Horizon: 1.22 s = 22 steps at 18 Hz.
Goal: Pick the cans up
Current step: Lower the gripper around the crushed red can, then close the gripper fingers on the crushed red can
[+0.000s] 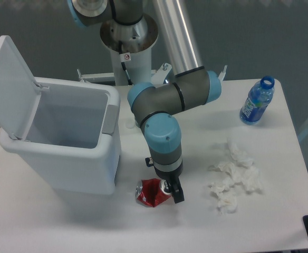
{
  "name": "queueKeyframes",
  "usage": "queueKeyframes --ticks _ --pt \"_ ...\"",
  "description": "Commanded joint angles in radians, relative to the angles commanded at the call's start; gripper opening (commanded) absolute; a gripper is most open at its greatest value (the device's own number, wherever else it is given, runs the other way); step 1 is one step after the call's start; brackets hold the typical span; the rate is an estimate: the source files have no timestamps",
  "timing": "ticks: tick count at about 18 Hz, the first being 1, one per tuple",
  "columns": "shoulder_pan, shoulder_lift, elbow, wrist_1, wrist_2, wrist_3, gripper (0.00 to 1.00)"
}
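Now tool [172, 192] over crushed can's [150, 192] right end.

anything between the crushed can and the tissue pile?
Yes: in the camera view the gripper stands at the red can's right end; beyond it, bare table to the crumpled tissues.

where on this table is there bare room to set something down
Bare patches: the front strip below the red can and bin, and the stretch between the blue bottle and the tissues. Crowded: the middle, where the claw meets the can.
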State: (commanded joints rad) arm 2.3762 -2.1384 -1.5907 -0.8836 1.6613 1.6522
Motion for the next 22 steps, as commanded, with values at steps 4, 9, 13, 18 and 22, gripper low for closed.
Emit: queueKeyframes --ticks 4,9,13,18,22 --pt "-0.006 -0.006 -0.003 -0.002 0.003 -0.002 1.00" --pt "-0.017 -0.008 -0.011 -0.002 0.006 -0.003 1.00" --pt "-0.017 -0.009 -0.009 -0.003 0.008 -0.003 0.98" --pt "-0.017 -0.009 -0.008 -0.003 0.008 -0.003 0.89" --pt "-0.015 -0.008 -0.008 -0.005 0.008 -0.003 0.78"
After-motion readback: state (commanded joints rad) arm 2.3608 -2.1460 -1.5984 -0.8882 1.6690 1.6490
